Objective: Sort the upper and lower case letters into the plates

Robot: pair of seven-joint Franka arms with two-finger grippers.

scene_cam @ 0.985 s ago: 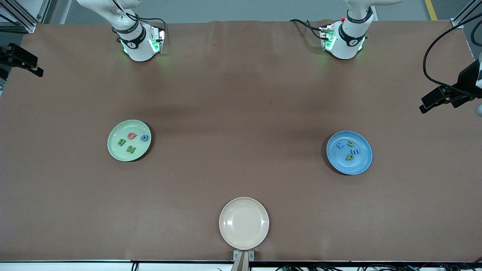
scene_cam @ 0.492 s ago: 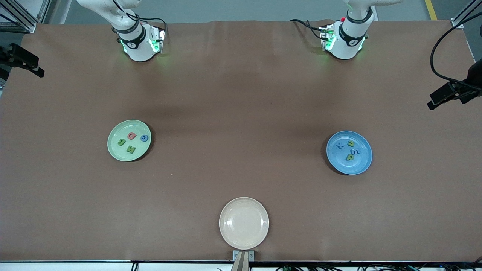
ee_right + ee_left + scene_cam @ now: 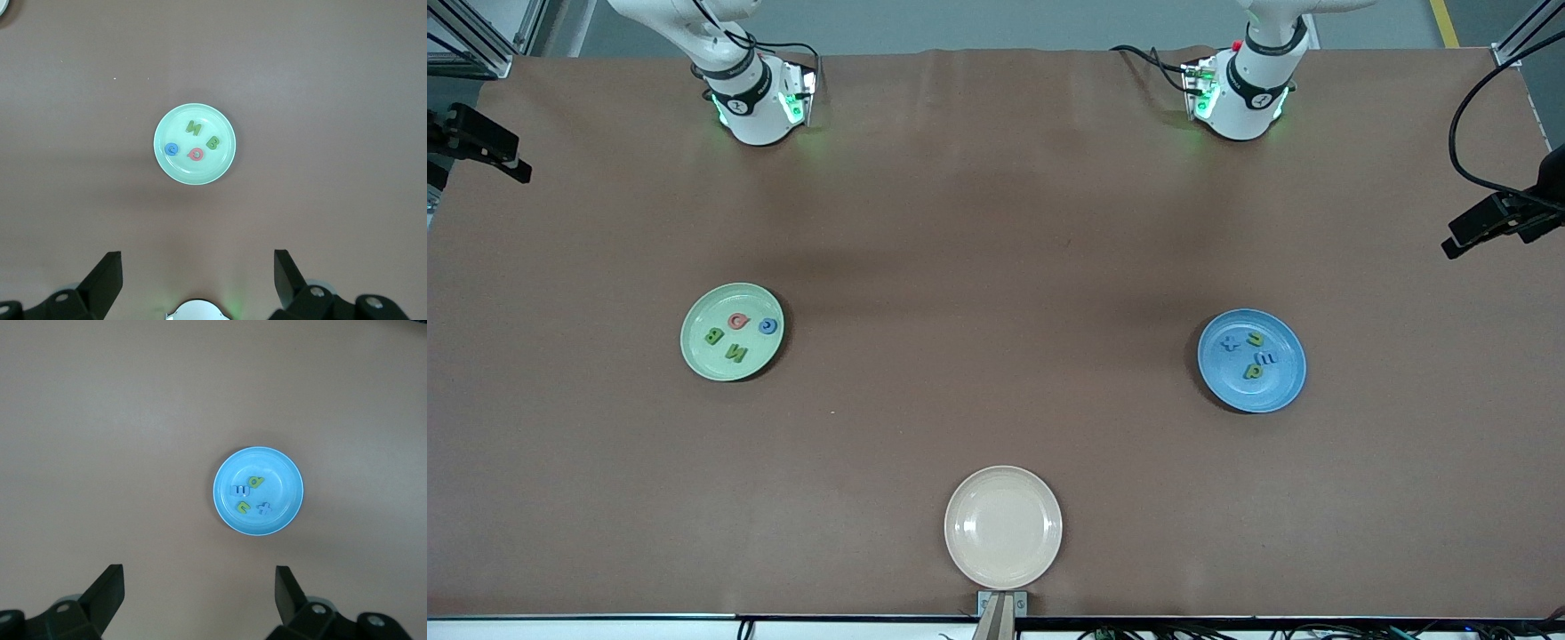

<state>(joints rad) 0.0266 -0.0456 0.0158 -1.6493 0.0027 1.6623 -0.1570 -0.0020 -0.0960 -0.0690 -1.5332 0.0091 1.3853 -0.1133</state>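
Note:
The pale green plate (image 3: 698, 356) lies toward the right arm's end of the table and holds several letters: a red one (image 3: 737, 321), a blue one (image 3: 768, 326) and two green ones. The blue plate (image 3: 1285, 387) lies toward the left arm's end and holds several small letters in blue and green (image 3: 1254, 371). My left gripper (image 3: 199, 577) is open and empty, high over the table, with the blue plate (image 3: 283, 473) in its view. My right gripper (image 3: 197, 263) is open and empty, high up, with the green plate (image 3: 220, 123) in its view.
A cream-beige round plate (image 3: 1003, 527) lies empty near the table's front edge, midway between the arms. The left arm's hand (image 3: 1494, 220) shows at one side edge of the front view, the right arm's hand (image 3: 480, 142) at the other. The two arm bases stand along the back edge.
The left arm's hand has drifted outward toward its end of the table and slightly up in the front view. The right arm's hand has barely moved. Plates and letters are unchanged.

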